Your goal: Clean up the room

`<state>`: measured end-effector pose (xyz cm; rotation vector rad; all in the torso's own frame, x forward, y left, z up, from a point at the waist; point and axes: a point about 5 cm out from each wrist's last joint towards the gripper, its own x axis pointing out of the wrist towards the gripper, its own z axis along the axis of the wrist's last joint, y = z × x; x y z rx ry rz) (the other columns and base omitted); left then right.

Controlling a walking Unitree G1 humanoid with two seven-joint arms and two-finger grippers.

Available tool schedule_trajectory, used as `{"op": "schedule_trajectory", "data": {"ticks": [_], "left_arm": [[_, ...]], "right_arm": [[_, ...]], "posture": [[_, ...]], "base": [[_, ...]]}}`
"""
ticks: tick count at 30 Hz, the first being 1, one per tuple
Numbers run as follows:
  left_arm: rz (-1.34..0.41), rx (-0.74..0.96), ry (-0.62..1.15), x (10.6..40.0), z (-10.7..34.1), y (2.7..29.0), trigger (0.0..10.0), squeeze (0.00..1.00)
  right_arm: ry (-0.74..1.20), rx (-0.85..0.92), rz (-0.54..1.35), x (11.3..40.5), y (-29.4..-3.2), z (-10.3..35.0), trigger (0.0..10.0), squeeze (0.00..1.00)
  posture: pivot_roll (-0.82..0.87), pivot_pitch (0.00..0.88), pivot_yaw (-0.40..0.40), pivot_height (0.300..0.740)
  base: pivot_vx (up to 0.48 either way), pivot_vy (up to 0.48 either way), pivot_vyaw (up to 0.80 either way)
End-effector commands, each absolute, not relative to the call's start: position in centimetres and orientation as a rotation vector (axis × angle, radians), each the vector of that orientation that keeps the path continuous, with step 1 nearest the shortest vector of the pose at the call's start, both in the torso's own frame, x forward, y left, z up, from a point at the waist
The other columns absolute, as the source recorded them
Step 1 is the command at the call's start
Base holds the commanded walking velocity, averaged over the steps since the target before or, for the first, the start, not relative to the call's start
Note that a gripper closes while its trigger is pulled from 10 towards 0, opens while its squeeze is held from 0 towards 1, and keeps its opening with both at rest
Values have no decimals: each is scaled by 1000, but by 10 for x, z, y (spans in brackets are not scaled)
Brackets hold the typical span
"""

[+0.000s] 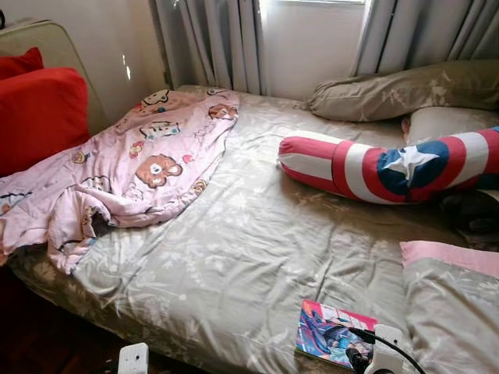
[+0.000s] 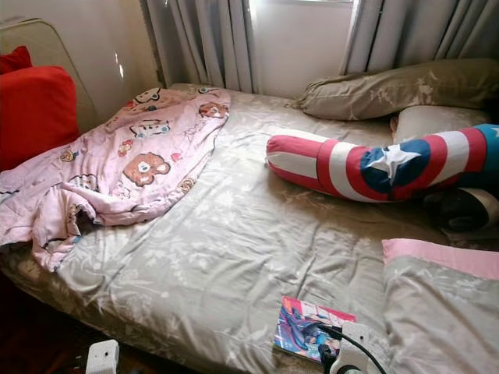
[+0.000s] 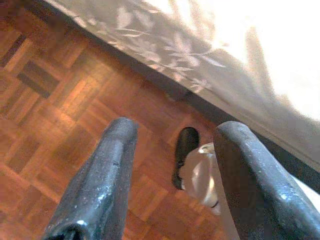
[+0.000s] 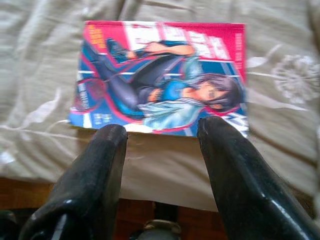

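A colourful comic book (image 1: pixel 334 333) lies flat on the grey leaf-patterned bedsheet (image 1: pixel 234 257), close to the bed's front edge. My right gripper (image 4: pixel 160 132) hovers just short of the comic book's (image 4: pixel 160 75) near edge, open, with nothing between its fingers. A crumpled pink blanket with bear prints (image 1: pixel 132 167) is spread over the bed's left side. My left gripper (image 3: pixel 172 132) hangs open over the parquet floor (image 3: pixel 60 100) beside the bed, holding nothing.
A red, white and blue star bolster (image 1: pixel 390 167) lies at the right, with olive pillows (image 1: pixel 405 89) behind it. A pink-edged pillow (image 1: pixel 452 304) is at the front right, red cushions (image 1: pixel 39 117) at the left. Curtains (image 1: pixel 210 39) hang behind.
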<state>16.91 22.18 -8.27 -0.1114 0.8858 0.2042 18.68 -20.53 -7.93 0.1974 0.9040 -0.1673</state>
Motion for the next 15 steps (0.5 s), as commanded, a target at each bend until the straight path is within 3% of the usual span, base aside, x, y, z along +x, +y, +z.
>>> {"op": "schedule_trajectory", "data": {"ticks": [1,15], "left_arm": [[206,-99,917,165,-85,222,10000,0],[233,-88,935,148,-86,244,10000,0]], "right_arm": [[911,205,-157,187,-202,-80,10000,0],[916,212,-139,189,-199,-80,10000,0]], "posture": [[32,0,25,740],[32,0,30,740]], "base": [[0,349,0],[0,343,0]]}}
